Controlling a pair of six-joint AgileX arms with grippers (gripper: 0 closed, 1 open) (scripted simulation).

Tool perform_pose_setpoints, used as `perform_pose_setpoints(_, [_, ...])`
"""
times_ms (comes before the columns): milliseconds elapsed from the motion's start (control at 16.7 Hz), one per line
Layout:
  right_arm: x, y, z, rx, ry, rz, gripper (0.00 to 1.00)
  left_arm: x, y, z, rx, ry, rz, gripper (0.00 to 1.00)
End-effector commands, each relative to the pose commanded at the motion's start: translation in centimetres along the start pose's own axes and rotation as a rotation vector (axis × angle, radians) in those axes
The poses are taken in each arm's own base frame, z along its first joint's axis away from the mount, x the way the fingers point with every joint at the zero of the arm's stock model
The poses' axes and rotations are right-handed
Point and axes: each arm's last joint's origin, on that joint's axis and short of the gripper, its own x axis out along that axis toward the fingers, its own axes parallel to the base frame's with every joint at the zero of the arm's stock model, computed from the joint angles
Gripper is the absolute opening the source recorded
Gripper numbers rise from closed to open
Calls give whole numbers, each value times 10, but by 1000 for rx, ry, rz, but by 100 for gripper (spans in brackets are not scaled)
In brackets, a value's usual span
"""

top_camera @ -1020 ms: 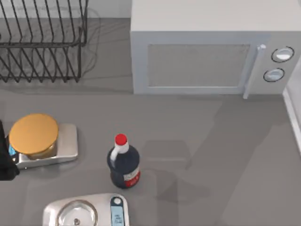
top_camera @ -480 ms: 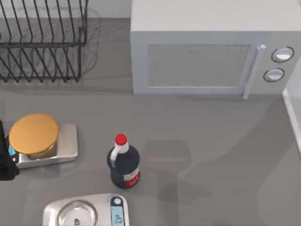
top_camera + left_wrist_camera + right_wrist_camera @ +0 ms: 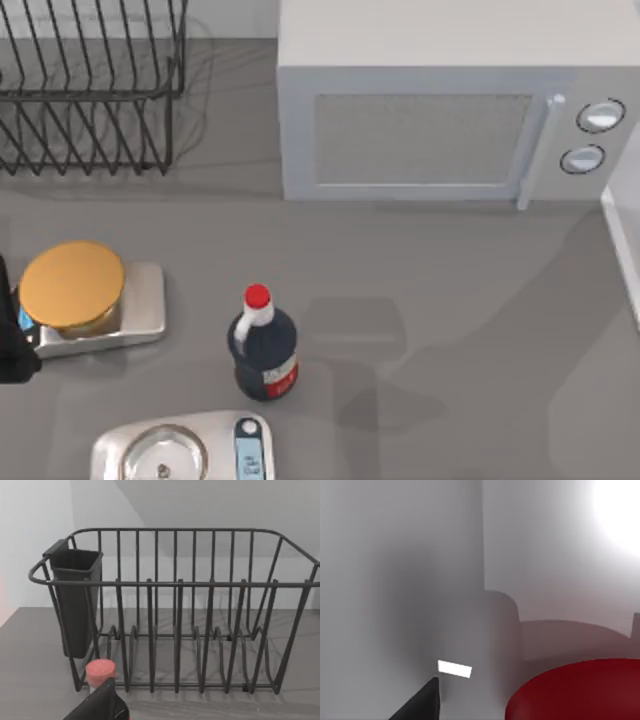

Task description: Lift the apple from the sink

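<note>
Shifting across the grey surface [image 3: 450,270], the soft shadows to the right of the dark bottle [image 3: 265,350] have changed shape over the last second and drawn toward the right edge, while the bottle, the microwave [image 3: 430,110], the dish rack [image 3: 90,100] and the two kitchen scales have not moved. I read that as my right arm travelling toward the right side, where the sink should be. The right wrist view bears this out: the apple [image 3: 575,692] sits close below the camera, glossy and deep red, with the pale sink [image 3: 420,580] walls rising around it. A dark part of the right end effector [image 3: 417,705] shows just beside the fruit, apart from it; how far it is open I cannot tell, and nothing shows it gripping the apple. So the apple looks to be in the basin, not yet lifted, and the approach seems nearly done. The left end effector [image 3: 8,345] is parked at the surface's left edge beside the scale with the golden disc, facing the rack; its opening cannot be told either
</note>
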Motion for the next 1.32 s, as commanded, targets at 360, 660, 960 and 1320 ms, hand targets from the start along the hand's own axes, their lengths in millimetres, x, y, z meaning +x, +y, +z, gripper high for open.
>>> perform_pose_setpoints(360, [0, 0, 0, 0, 0, 0, 32, 0, 0, 0, 0, 0, 0, 100])
perform_pose_setpoints(660, [0, 0, 0, 0, 0, 0, 0, 0, 0, 0, 0, 0, 0, 100])
perform_pose_setpoints(960, [0, 0, 0, 0, 0, 0, 0, 0, 0, 0, 0, 0, 0, 100])
perform_pose_setpoints(1320, [-37, -1, 10, 4, -52, 0, 0, 0, 0, 0, 0, 0, 0, 100])
